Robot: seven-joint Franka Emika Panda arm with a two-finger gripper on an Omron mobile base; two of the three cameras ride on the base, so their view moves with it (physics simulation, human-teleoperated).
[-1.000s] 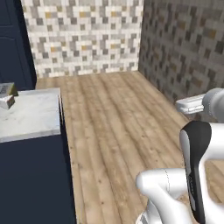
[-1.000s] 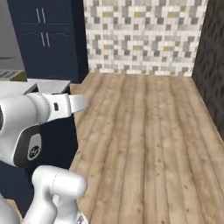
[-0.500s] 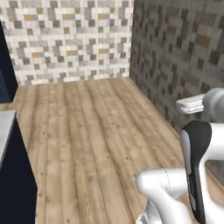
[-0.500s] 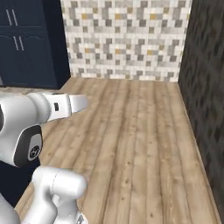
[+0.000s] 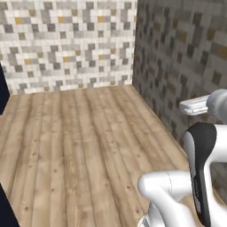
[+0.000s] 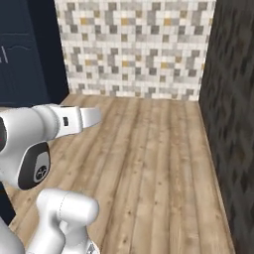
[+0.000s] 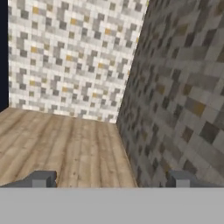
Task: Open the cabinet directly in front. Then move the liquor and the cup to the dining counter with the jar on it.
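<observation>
Wooden plank floor (image 5: 80, 146) runs to a pale mosaic wall (image 6: 134, 44) meeting a dark mosaic wall (image 7: 183, 87) at the corner; navy cabinetry (image 6: 27, 54) far left; gripper (image 7: 111, 178) released, fingertips (image 7: 41, 178) wide apart, grasping nothing

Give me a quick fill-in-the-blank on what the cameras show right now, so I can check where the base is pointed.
1. The floor is made of ____ planks.
2. The pale tiled wall meets a ____ tiled wall at the corner.
3. In the hand view the gripper is ____, with nothing between its fingertips.
4. In the right base view a ____ cabinet front stands left of the pale wall.

Missing words: wooden; dark; open; navy
</observation>
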